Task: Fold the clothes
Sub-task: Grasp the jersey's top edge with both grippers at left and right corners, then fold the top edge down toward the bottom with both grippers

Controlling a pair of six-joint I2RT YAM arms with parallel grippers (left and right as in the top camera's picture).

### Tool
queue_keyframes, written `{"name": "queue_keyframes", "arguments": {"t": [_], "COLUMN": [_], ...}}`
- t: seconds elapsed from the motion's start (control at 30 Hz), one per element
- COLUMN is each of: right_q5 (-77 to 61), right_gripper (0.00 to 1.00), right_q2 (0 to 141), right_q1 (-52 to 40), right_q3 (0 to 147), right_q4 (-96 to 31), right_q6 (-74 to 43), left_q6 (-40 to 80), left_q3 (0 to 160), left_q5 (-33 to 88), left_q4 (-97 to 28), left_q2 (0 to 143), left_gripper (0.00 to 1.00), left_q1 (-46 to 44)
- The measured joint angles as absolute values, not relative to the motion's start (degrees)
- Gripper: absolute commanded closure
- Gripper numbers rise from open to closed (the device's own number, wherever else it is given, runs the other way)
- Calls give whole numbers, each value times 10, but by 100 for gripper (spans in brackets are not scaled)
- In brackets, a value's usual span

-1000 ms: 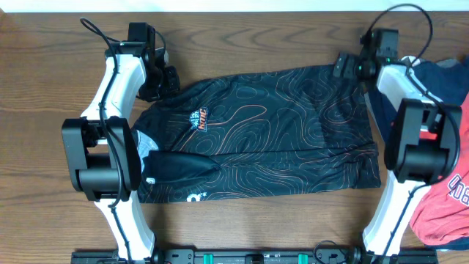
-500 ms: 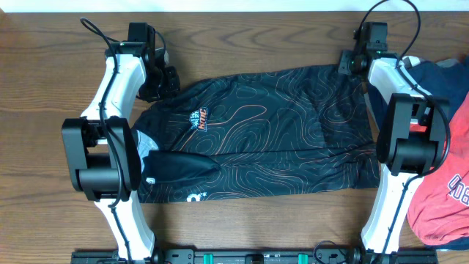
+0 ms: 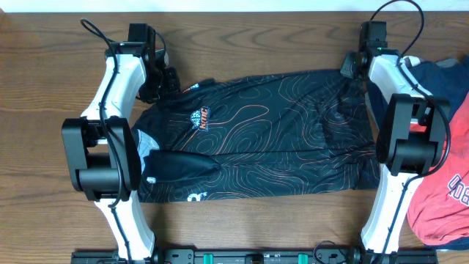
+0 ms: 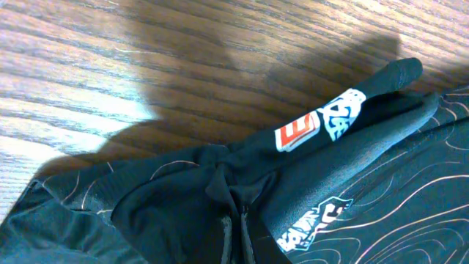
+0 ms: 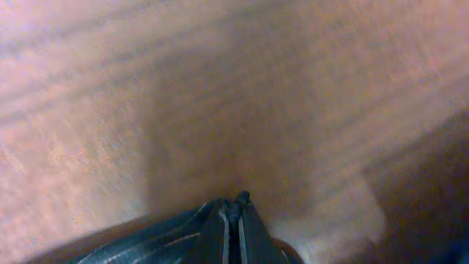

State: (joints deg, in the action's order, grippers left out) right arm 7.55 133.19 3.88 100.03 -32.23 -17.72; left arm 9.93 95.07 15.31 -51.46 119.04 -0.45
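Wooden surface [image 3: 256, 37] bore thin, limp jersey [image 3: 278, 132]; left claw [image 3: 171, 79] and right claw [image 3: 346, 67] each pinched shut on its far edge, probably best hold.

The black jersey [image 4: 183, 198] lies bunched on the wooden table [image 4: 110, 59], one rolled fold with a red-and-white logo [image 4: 297, 134] and white lettering [image 4: 343, 115] stretching toward the far right.

Open table [image 3: 256, 37] beyond the jersey [image 3: 278, 139]; heaped garments [image 3: 447, 198] crowd the right edge
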Motion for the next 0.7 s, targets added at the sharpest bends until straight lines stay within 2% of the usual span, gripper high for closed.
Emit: {"name": "queue_keyframes", "arguments": {"t": [0.27,0.43,0.7], "right_q5": [80,74,73], "right_gripper": [99,99,99], "right_q2": [1306,1241,1135], "right_q1": [39,39,39], "right_q3": [1013,1013,1020], "right_q4": [-485,-615,-795], "right_q6": [-178,-178,-158], "left_q6": [136,143,148], "left_q3": [951,951,950], "left_q5": [156,135,112], "left_q4": [-557,-639,-779], "left_q2": [1114,1050,1048], "left_gripper": [94,94,94], "left_q1": [2,12,35]}}
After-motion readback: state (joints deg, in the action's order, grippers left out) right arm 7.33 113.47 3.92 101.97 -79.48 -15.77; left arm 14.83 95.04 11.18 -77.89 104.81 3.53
